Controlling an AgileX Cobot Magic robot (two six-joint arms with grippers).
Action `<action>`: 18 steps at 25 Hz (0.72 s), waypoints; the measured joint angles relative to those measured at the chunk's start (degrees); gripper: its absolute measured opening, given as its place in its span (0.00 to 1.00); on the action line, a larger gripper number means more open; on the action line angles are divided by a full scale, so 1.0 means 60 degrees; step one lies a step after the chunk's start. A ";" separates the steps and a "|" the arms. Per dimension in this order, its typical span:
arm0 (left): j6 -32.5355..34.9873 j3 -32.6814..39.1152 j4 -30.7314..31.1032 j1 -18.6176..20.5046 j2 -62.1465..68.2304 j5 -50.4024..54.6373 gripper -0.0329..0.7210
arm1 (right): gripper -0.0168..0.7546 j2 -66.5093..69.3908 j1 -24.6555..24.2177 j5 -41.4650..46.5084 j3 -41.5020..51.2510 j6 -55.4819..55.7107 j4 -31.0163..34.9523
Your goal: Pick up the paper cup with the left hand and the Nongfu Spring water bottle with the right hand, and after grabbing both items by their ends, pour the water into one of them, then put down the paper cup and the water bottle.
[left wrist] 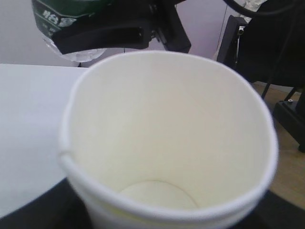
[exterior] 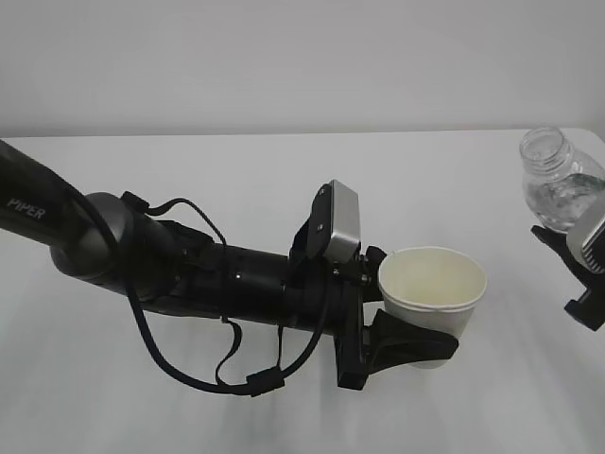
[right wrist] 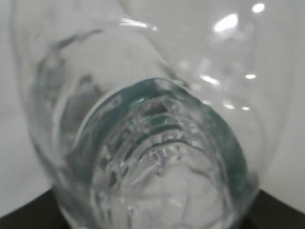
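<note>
My left gripper (exterior: pixel 416 305) on the arm marked PIPER is shut on the white paper cup (exterior: pixel 433 284), held above the table with its mouth up. In the left wrist view the cup (left wrist: pixel 167 138) fills the frame and its pale bottom shows. At the far right my right gripper (exterior: pixel 570 242) is shut on the Nongfu Spring water bottle (exterior: pixel 558 184), which is held in the air, tilted with its capless neck toward the cup, and clear water (exterior: pixel 564 200) inside. The bottle's green label (left wrist: pixel 62 12) shows beyond the cup's rim. In the right wrist view the ribbed bottle (right wrist: pixel 157 157) fills the frame.
The white table (exterior: pixel 236 170) runs under both arms; its surface also shows at the left of the wrist view (left wrist: pixel 28 119). Loose black cables (exterior: pixel 189 369) hang below the left arm. Dark equipment (left wrist: pixel 267 47) and wooden floor (left wrist: pixel 290 171) lie past the table's right side.
</note>
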 joint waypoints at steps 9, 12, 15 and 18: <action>-0.0014 0.0000 0.0022 -0.0020 0.0000 0.0000 0.66 | 0.59 -0.0467 0.0000 0.0914 0.0000 -0.0274 0.0248; -0.0020 0.0000 0.0022 -0.0126 0.0000 0.0122 0.66 | 0.59 -0.0467 0.0000 0.1050 0.0000 -0.0475 0.0338; -0.0037 0.0000 0.0022 -0.0340 0.0000 0.0292 0.66 | 0.59 -0.0467 0.0000 0.1072 0.0000 -0.0762 0.0358; -0.0035 0.0000 -0.0048 -0.0404 0.0000 0.0355 0.66 | 0.59 -0.0467 0.0000 0.1093 0.0000 -0.0953 0.0375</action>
